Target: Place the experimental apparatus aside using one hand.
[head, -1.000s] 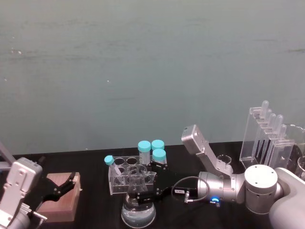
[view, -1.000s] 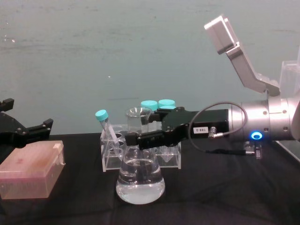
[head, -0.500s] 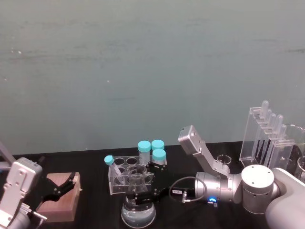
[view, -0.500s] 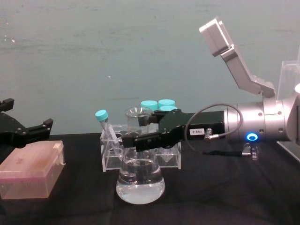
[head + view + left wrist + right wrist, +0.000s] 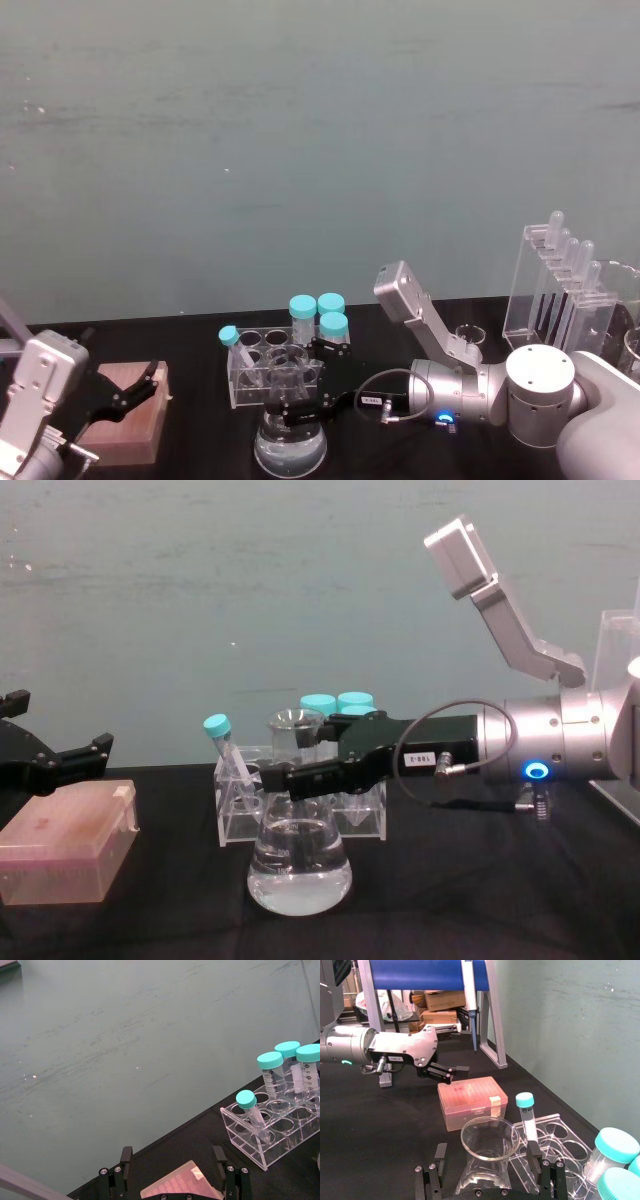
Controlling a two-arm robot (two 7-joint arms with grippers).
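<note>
Four capped tubes (image 5: 318, 312) — one flask (image 5: 299, 865).

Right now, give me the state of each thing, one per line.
Conical flask: upright, part-filled with clear liquid.
Right gripper: open, straddling the flask's neck.
Left gripper: open, over the pink box.
Pink box: lid shut.
Tube rack: upright, four capped tubes, one tilted.
Pipette stand: upright.

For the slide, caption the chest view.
Right gripper straddles the conical flask neck; left gripper hovers above the pink box.
</note>
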